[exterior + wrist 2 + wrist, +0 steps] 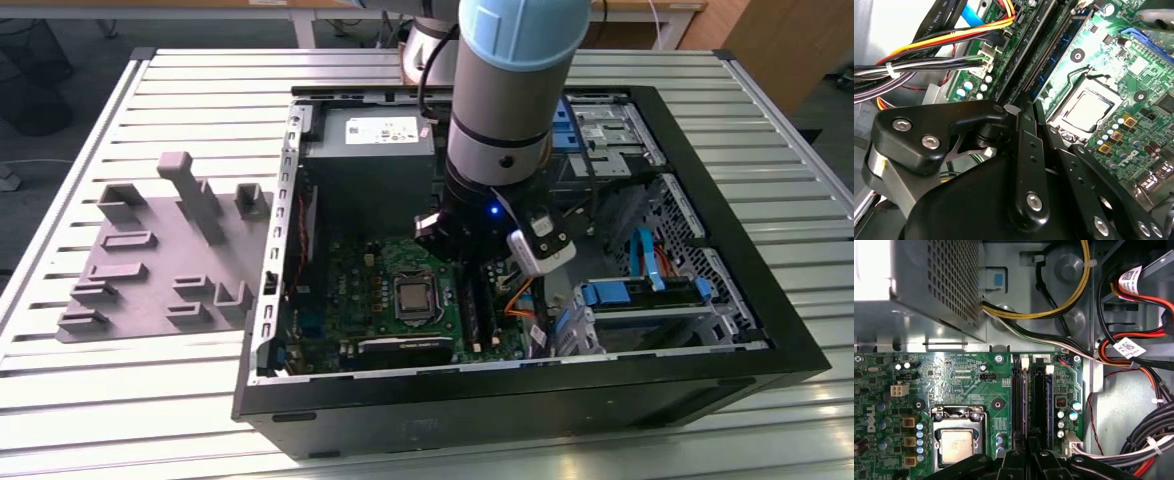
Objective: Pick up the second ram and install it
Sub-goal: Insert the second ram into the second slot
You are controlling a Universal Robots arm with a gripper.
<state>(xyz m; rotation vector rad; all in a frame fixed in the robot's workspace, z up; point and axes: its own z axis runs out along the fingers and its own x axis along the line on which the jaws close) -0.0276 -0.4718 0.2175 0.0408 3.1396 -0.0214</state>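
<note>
The second ram (1059, 50) stands in its motherboard slot beside the CPU socket (1089, 107), my claw (1029, 107) closed narrowly on one end, seating apparently unfinished.

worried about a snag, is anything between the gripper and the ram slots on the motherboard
Nothing visible does. In the first wrist view the gripper sits right at the end of the ram slots, and a blue-green ram stick stands in one. The cable bundle lies beside the slots, not across them.
</note>
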